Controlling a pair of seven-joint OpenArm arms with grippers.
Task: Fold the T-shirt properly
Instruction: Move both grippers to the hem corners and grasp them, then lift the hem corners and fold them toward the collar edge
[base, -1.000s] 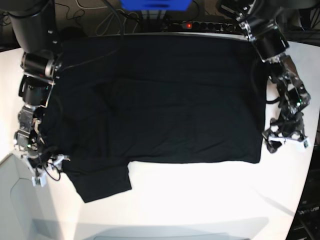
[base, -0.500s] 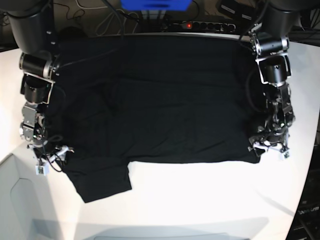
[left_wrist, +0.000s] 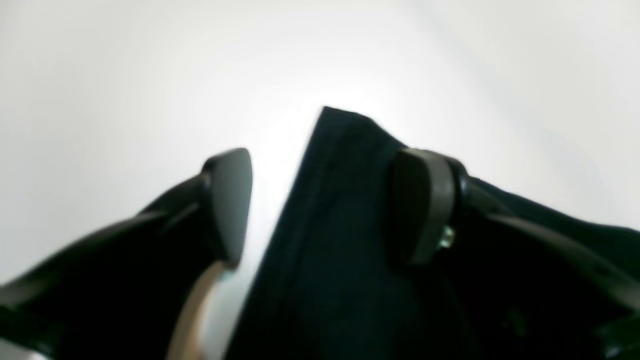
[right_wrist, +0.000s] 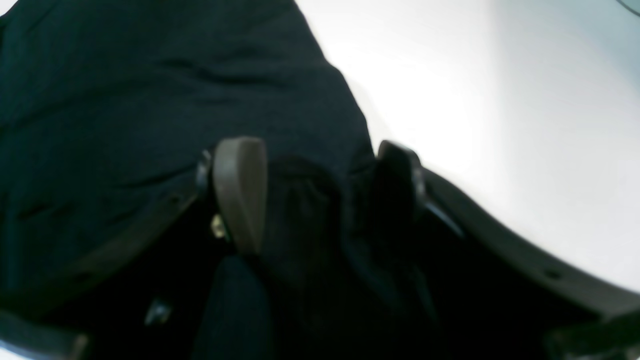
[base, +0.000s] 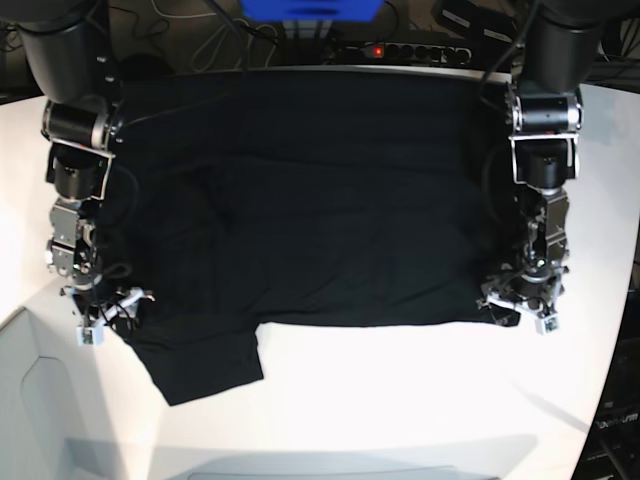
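Observation:
The black T-shirt (base: 320, 200) lies spread flat on the white table (base: 400, 400), with one sleeve (base: 200, 365) sticking out at the front left. My left gripper (base: 516, 310) is at the shirt's front right corner. In the left wrist view it (left_wrist: 325, 205) is open, with the shirt's corner (left_wrist: 345, 210) between the fingers. My right gripper (base: 108, 318) is at the shirt's left edge above the sleeve. In the right wrist view it (right_wrist: 320, 192) is open, its fingers astride a raised pucker of the cloth (right_wrist: 305, 200). No printed patch shows.
A power strip with a red light (base: 376, 50), a blue object (base: 310, 8) and cables lie beyond the table's back edge. The table's edge curves in at the front left (base: 30, 330) and front right (base: 600, 400).
My left arm has swung in from beyond the shirt's right side and its gripper now sits at the front right corner. My right gripper has shifted slightly inward onto the shirt's left edge.

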